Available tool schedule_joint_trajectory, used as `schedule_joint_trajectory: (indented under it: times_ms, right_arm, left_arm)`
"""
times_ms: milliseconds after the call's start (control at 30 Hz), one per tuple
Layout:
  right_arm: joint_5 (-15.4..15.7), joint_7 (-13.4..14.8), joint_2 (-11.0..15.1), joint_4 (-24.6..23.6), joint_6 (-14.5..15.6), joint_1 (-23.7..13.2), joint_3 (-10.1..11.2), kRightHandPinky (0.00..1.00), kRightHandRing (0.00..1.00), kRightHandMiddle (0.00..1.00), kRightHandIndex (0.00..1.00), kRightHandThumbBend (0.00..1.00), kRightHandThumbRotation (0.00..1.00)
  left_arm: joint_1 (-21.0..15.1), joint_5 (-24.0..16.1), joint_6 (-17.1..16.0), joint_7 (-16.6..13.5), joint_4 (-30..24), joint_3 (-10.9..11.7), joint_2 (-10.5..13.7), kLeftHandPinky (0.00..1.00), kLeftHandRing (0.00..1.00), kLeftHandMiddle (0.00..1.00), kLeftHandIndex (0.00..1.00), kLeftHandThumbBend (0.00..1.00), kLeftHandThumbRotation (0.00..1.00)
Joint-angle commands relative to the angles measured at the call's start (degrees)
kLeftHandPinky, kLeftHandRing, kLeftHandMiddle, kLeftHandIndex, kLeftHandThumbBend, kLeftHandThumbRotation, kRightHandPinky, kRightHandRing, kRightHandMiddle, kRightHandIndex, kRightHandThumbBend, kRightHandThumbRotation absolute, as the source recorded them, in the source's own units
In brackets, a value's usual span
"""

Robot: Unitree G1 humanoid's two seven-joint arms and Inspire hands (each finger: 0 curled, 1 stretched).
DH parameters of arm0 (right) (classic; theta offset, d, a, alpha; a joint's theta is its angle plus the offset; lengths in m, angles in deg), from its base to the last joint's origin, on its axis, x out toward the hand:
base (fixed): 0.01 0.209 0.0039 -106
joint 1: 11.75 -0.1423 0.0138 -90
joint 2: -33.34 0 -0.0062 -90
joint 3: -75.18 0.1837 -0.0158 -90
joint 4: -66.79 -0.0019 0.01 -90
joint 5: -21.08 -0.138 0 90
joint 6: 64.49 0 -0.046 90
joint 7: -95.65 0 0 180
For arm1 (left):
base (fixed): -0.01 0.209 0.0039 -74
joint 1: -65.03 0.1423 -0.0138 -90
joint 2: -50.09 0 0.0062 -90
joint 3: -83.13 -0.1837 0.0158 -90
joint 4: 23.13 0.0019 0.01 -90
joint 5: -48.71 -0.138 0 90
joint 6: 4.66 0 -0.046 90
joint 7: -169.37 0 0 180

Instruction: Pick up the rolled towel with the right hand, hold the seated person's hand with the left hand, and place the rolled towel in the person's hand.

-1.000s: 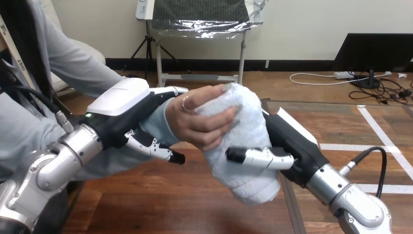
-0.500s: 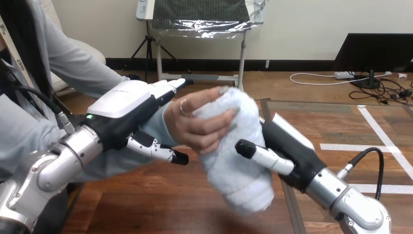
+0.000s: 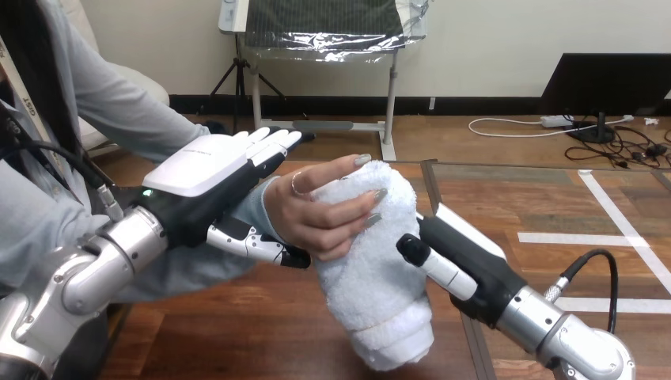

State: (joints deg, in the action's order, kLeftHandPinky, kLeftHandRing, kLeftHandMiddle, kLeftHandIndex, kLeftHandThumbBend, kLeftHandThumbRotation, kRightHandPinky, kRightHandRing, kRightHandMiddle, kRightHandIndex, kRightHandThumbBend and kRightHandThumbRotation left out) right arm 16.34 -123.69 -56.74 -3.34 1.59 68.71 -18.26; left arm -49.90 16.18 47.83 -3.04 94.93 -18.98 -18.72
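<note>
The rolled white towel [image 3: 372, 293] hangs upright above the table, and the person's hand [image 3: 324, 214] is curled round its upper part. My right hand [image 3: 467, 261] sits against the towel's right side. Its thumb [image 3: 427, 261] is straight and stands off the cloth, and its fingers are hidden behind the roll. My left hand [image 3: 206, 166] is at the person's wrist. Its fingers [image 3: 269, 144] are stretched straight above the wrist, and its thumb [image 3: 257, 245] lies beneath it.
The wooden table [image 3: 237, 332] lies under both arms. It runs on to the right past my right forearm. The person's grey sleeve [image 3: 119, 103] comes in from the left behind my left arm.
My right thumb has lifted off the towel and that hand has stayed about where it was. My left fingers have straightened off the wrist. The towel has sunk lower in the person's grip.
</note>
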Motion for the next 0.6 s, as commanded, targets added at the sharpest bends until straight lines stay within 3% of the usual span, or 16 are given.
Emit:
schedule_joint_trajectory:
  times_ms: [0,567]
  right_arm:
    - [-0.56,-0.76,-0.41,1.13,-2.80,-4.23,-0.77,0.89,0.98,0.99,1.00,1.00,1.00]
    - [-0.09,-1.04,0.44,4.28,-5.86,-3.74,-0.72,0.92,0.99,1.00,1.00,1.00,1.00]
  left_arm:
    - [-0.61,-0.22,-0.75,-2.19,-1.55,0.68,0.37,1.00,1.00,1.00,1.00,1.00,0.74]
    - [2.07,-1.24,-2.25,-6.42,-2.98,1.38,0.40,1.00,1.00,1.00,1.00,1.00,0.85]
